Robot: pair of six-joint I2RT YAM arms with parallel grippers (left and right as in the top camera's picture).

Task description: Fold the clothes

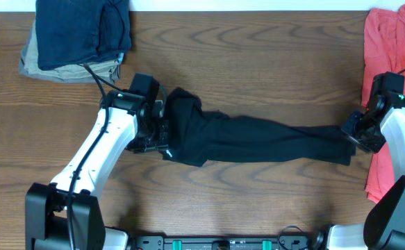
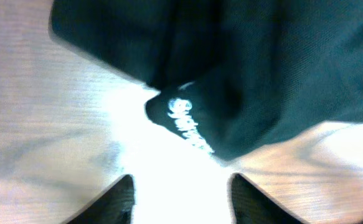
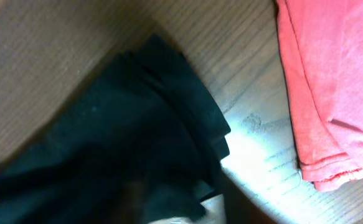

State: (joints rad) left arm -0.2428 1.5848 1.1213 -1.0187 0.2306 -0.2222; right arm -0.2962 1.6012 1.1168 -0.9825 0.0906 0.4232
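T-shirt (image 1: 258, 142) bunched lengthwise on table (image 1: 258, 62); left pincer (image 2: 181, 186) spread, empty.

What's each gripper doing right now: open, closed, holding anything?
Left gripper: open, fingers apart and empty, just short of the black T-shirt.
Right gripper: at the T-shirt's other end; partly open.

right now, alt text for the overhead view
A black shirt lies bunched in a long strip across a wooden table, the left arm and right arm at its ends. Folded dark clothes sit top left, a red garment at right.
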